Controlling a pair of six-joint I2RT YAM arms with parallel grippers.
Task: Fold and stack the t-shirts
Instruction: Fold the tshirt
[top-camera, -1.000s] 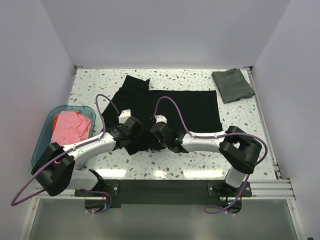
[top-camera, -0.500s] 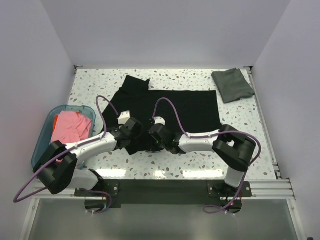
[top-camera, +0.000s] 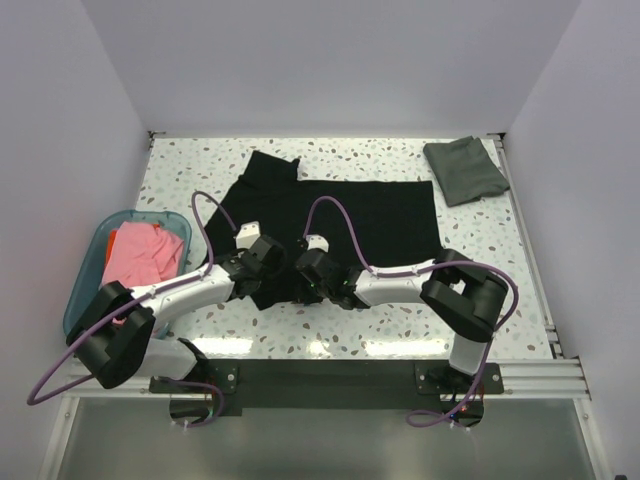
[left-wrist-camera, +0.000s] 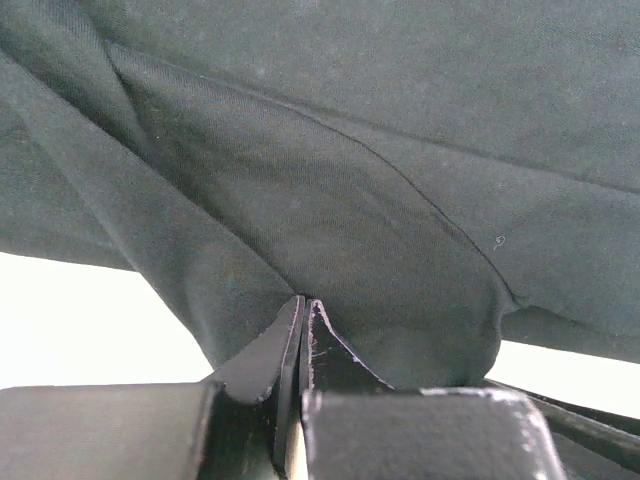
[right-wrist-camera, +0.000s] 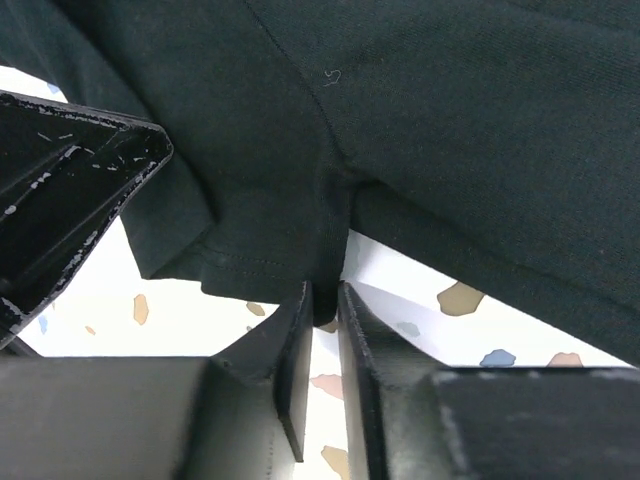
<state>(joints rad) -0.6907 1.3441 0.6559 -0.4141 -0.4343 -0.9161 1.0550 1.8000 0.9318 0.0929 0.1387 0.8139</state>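
Within left fingers (left-wrist-camera: 262, 355), right fingers (right-wrist-camera: 292, 370): black t-shirt (top-camera: 340, 210), pinched.
Beyond right fingers, grey-green shirt (top-camera: 465, 170) folded; pink shirt (top-camera: 140, 258), orange-red shirt (top-camera: 115, 240) pending.

You're looking at a large black cloth t-shirt (top-camera: 395, 215), matt and finely knit, on a smooth speckled stone-look table (top-camera: 400, 160); the translucent teal plastic tub (top-camera: 82, 280) looks glossy

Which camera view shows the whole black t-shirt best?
Top external: the black t-shirt lies spread out, nearly whole. The wrist views show only close folds pinched in the left hand and right hand.
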